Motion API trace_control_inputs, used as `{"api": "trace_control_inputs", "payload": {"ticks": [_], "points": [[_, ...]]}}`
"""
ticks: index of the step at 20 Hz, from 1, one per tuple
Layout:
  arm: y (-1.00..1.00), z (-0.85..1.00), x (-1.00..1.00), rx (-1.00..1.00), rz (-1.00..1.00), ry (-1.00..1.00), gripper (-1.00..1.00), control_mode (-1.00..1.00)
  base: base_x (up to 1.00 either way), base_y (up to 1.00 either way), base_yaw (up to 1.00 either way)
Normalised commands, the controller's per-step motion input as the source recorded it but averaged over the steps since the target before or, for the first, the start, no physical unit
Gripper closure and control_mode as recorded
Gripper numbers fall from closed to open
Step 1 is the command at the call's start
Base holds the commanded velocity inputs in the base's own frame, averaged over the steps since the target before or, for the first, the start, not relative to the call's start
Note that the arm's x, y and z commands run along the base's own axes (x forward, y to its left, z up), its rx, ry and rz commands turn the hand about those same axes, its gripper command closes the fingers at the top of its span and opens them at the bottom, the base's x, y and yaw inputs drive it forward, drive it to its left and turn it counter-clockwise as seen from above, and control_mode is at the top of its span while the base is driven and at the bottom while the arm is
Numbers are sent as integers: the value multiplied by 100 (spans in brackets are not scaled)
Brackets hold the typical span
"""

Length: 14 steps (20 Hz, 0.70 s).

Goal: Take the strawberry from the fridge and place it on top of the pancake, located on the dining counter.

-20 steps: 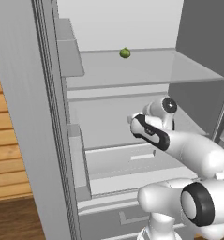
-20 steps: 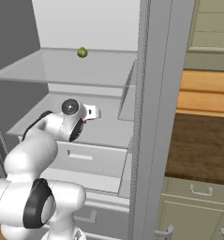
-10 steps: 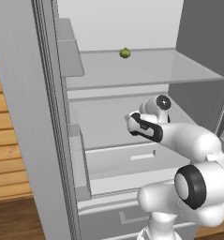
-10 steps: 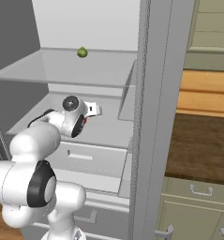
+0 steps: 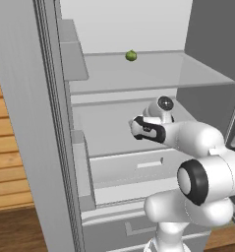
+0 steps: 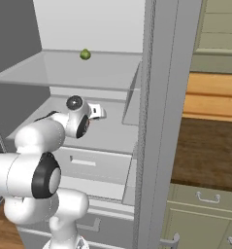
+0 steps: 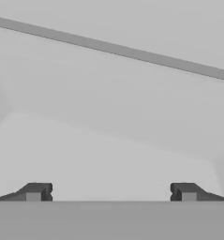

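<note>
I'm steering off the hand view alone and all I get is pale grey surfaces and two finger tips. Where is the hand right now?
Observer: The gripper is open and empty, reaching into the open fridge beneath its upper glass shelf.
Operator: Anything on that shelf?
Observer: One small green round fruit, toward the back wall and above the hand.
Operator: Is the strawberry near the fingers?
Observer: I can't find any red berry in either base view; the white floor in front of the hand looks bare.
</note>
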Motion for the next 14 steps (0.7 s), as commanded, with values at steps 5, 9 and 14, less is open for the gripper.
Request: {"api": "trace_control_inputs", "payload": {"ticks": [5,9,14], "points": [[0,-2,0,0,0,7,-100,-100,0,0,0],[10,-6,-16,0,-3,2,-100,-100,0,0,0],[13,-2,-17,0,-11,0,-100,-100,0,0,0]]}}
